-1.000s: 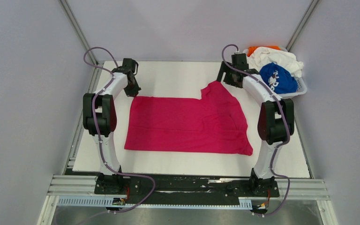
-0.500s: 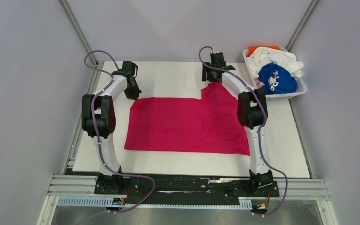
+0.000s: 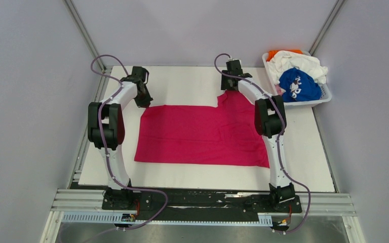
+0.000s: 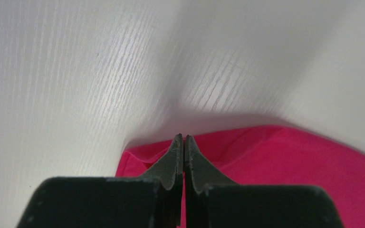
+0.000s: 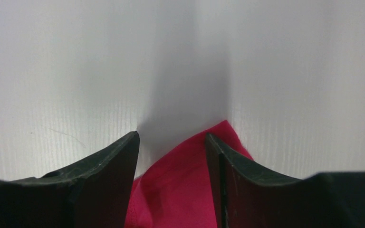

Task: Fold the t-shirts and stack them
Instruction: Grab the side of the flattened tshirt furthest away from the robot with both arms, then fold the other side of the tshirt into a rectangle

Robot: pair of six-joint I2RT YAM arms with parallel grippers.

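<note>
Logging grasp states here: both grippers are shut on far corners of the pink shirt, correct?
Not quite. The left gripper is shut on a far corner of the pink shirt, but the right gripper is open: the right wrist view shows its fingers apart with the shirt's tip between them, not yet pinched.

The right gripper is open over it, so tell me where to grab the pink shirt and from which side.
Pinch the pointed far corner of the pink shirt, which lies between the right gripper's open fingers. Come down from above, one finger each side; the left gripper holds the other far corner.
</note>
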